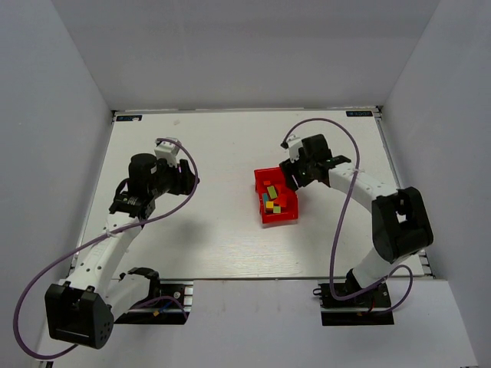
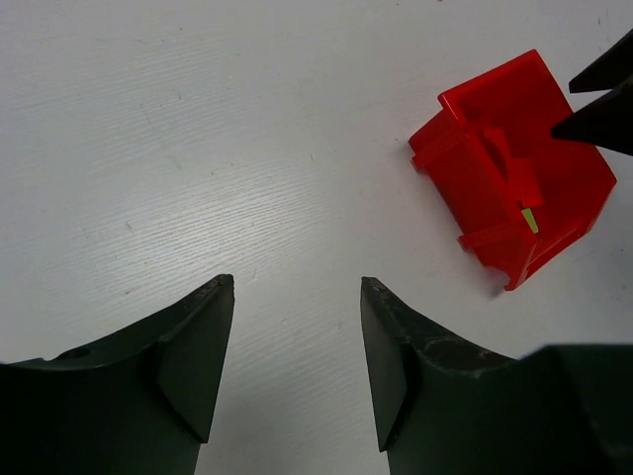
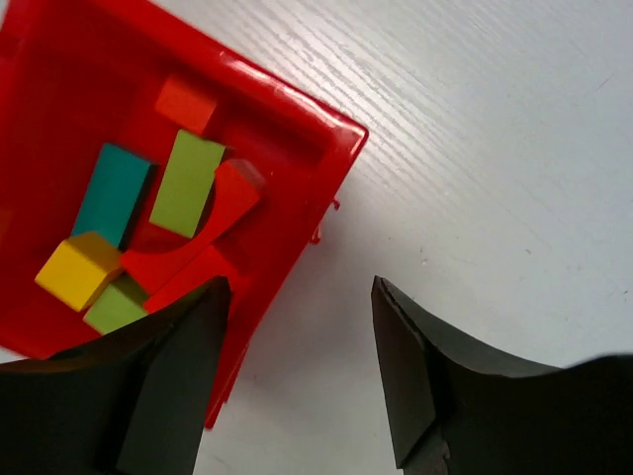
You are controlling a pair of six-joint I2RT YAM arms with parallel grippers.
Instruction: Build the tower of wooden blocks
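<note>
The wood blocks lie loose inside a red bin [image 1: 278, 219] right of the table's middle. The right wrist view shows an orange piece [image 3: 185, 102], a teal bar [image 3: 111, 191], a lime-green bar [image 3: 187, 181], a red arch [image 3: 213, 223], a yellow cube [image 3: 77, 269] and a lime-green cube [image 3: 114, 305]. My right gripper [image 3: 300, 285] hangs open over the bin's corner [image 3: 297, 109], one finger above the rim and the other over bare table. My left gripper [image 2: 297, 284] is open above bare table, well left of the bin [image 2: 514, 168]. Neither holds anything.
White table with grey walls on three sides. The dark tips of the right gripper [image 2: 603, 99] show past the bin in the left wrist view. Both arms' purple cables loop over the table near their grippers.
</note>
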